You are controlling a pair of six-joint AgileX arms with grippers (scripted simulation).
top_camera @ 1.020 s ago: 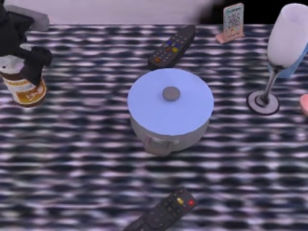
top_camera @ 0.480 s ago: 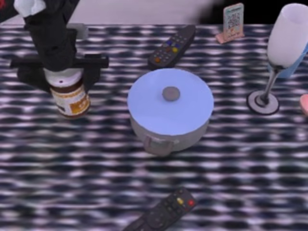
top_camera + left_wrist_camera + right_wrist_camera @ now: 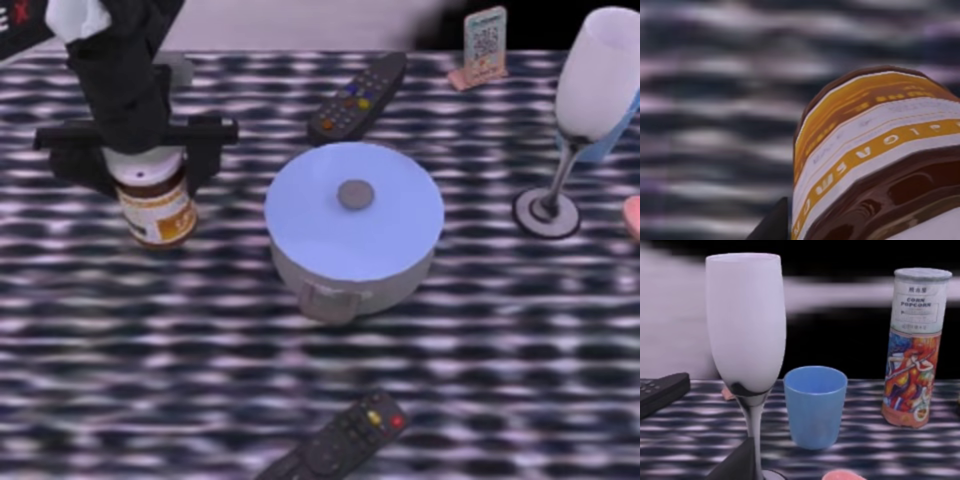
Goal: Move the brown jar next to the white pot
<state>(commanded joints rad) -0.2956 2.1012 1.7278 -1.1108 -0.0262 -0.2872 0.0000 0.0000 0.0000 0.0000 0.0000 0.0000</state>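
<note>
bare table (image 3: 220, 330) left of white pot (image 3: 352, 225) (remote (image 3: 357, 96) behind)

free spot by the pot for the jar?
Bare table between the brown jar, held by the left gripper, and the white pot. Pot's far side is crowded by a remote; another remote lies nearer.

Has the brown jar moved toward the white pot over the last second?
Yes. Held in the left claw, the brown jar has shifted rightward from the table's left edge toward the white pot, with a gap remaining between them.
</note>
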